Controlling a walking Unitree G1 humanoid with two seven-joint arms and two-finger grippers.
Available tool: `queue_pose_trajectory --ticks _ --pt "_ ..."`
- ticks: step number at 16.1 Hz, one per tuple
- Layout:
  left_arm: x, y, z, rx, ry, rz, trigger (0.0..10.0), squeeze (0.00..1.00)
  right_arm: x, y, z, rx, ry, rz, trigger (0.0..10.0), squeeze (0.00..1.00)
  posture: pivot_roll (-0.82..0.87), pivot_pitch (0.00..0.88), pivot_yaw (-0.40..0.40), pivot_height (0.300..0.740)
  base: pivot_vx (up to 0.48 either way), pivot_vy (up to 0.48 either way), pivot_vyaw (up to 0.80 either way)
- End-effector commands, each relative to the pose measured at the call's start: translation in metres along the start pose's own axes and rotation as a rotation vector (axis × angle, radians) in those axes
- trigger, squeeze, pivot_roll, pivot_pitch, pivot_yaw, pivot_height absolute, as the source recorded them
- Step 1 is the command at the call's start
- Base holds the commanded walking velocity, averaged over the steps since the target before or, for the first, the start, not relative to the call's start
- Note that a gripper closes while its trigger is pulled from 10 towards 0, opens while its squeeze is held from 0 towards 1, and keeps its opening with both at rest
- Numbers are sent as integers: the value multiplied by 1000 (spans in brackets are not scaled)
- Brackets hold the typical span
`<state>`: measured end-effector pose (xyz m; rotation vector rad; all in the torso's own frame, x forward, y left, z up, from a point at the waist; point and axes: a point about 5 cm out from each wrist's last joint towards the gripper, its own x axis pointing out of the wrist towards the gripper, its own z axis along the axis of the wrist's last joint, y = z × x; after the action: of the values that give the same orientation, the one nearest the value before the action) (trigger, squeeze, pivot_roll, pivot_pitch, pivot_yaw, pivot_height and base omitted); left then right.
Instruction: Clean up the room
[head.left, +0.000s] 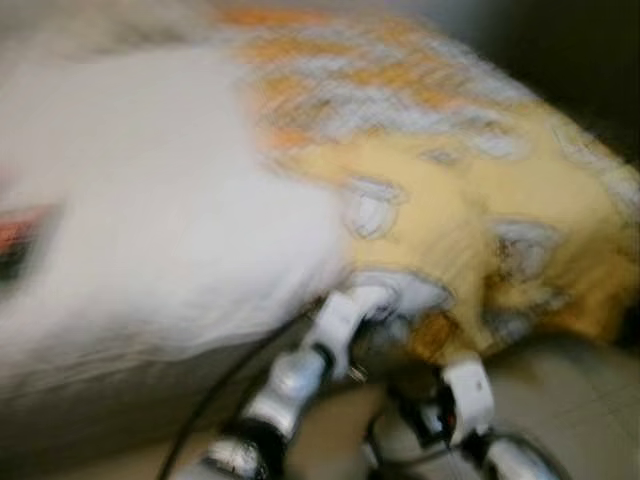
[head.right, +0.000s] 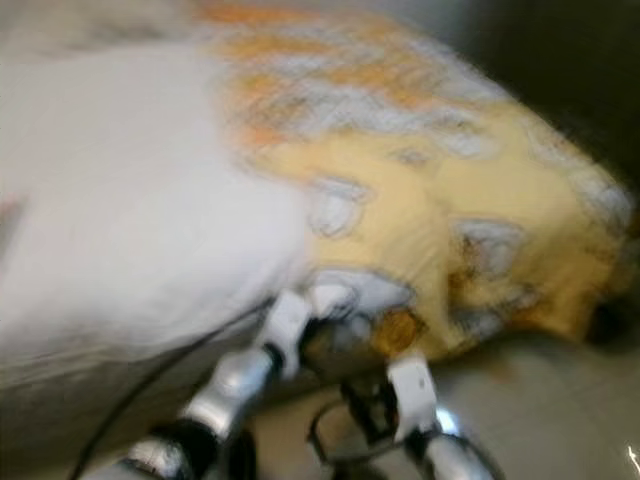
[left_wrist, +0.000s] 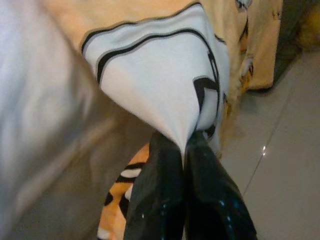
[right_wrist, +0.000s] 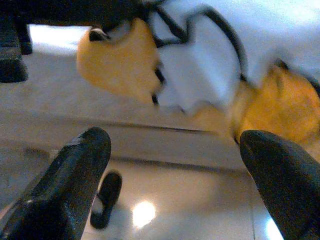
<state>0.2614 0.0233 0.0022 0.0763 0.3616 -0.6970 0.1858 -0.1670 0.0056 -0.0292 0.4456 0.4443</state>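
Note:
A yellow and orange patterned blanket (head.left: 450, 200) lies over the right part of a bed, next to a white sheet (head.left: 150, 220). The head views are blurred. My left gripper (left_wrist: 186, 150) is shut on a white, black-lined fold of the blanket (left_wrist: 155, 75) at the bed's front edge, where the left arm (head.left: 335, 325) reaches up. My right gripper (right_wrist: 175, 155) stands open just below the hanging blanket edge (right_wrist: 120, 60), with nothing between its fingers (right_wrist: 75, 175). The right arm (head.left: 465, 395) sits beside the left one.
The bed's grey side (head.left: 90, 400) drops to a pale tiled floor (head.left: 580, 400). A dark slipper (right_wrist: 106, 199) lies on the floor under the bed's edge. Dark space lies beyond the bed at the upper right.

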Motion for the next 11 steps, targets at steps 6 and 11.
queue_pose_trajectory --ticks 6,11 --pt "2 -36 -15 -123 114 -247 10000 0 -12 -6 -8 19 48 50 10000 0 -97 34 -20 732 0 0 0" --pt "-2 -39 -23 -115 145 -250 10000 0 -13 -7 -6 23 45 47 10000 0 -99 42 -19 732 0 0 0"
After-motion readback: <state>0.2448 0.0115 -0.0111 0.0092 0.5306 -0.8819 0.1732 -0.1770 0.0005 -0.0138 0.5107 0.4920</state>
